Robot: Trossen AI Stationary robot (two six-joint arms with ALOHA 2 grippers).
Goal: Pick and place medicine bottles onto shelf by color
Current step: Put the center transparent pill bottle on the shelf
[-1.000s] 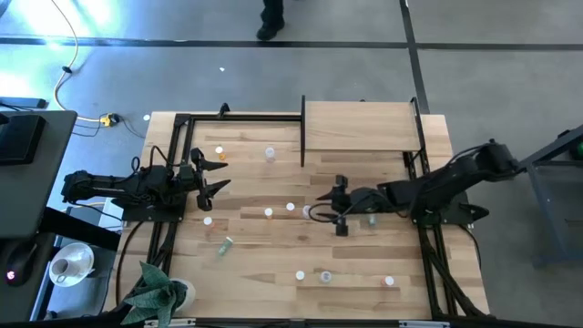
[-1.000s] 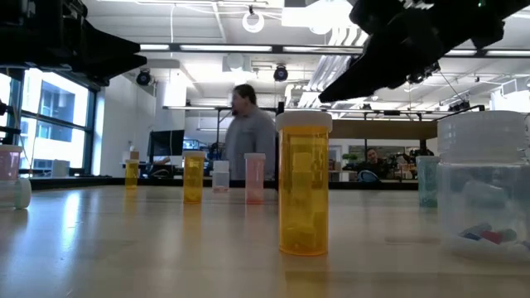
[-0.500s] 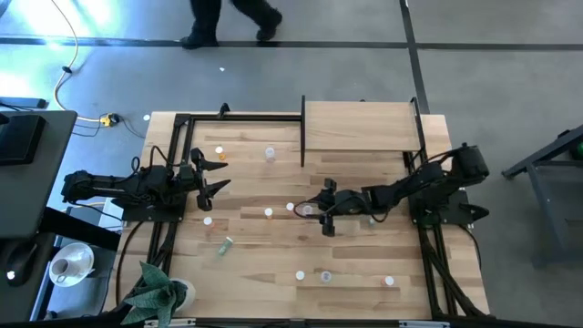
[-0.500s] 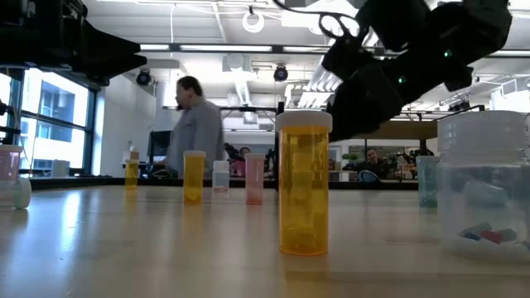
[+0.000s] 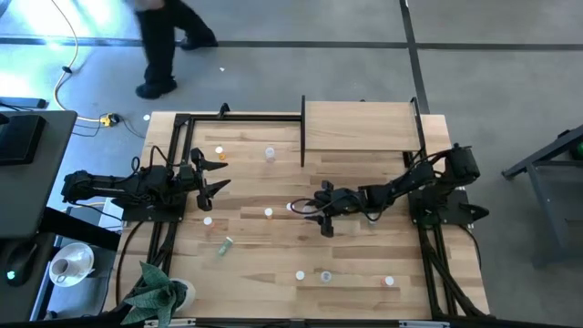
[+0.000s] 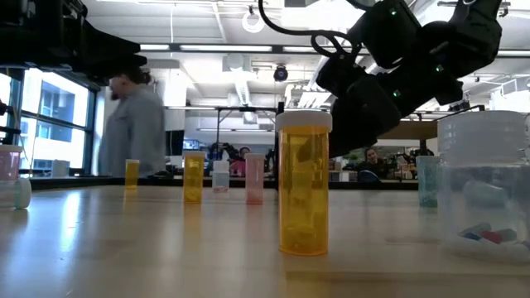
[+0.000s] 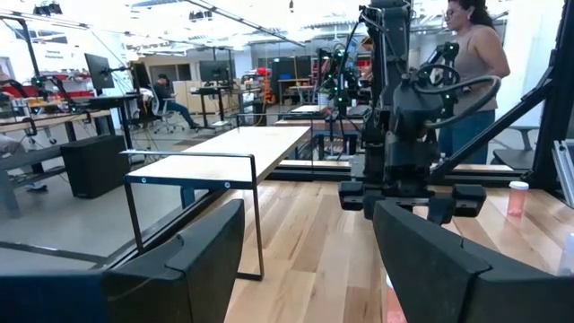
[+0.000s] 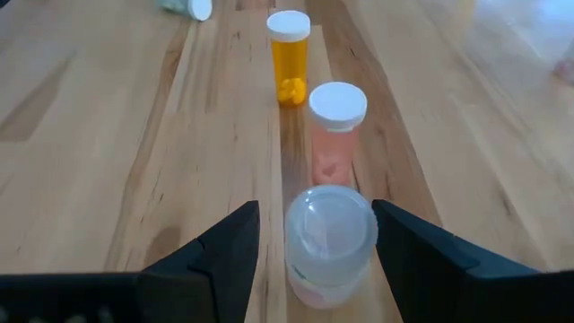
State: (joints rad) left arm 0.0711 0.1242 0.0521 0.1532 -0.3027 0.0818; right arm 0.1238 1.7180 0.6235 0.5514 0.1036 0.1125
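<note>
right pincer stands open astride a clear bottle, not yet gripping. it looks light, rigid, slick; pinch mid-body, below the cap. left pincer waits open.

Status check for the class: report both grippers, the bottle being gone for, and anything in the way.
Right gripper open, fingers straddling clear bottle, not yet gripped. Left gripper open, parked at table's left. Pink bottle stands just beyond.

You see a wooden tabletop with small bottles scattered beyond the right gripper; one perhaps lying toppled.
</note>
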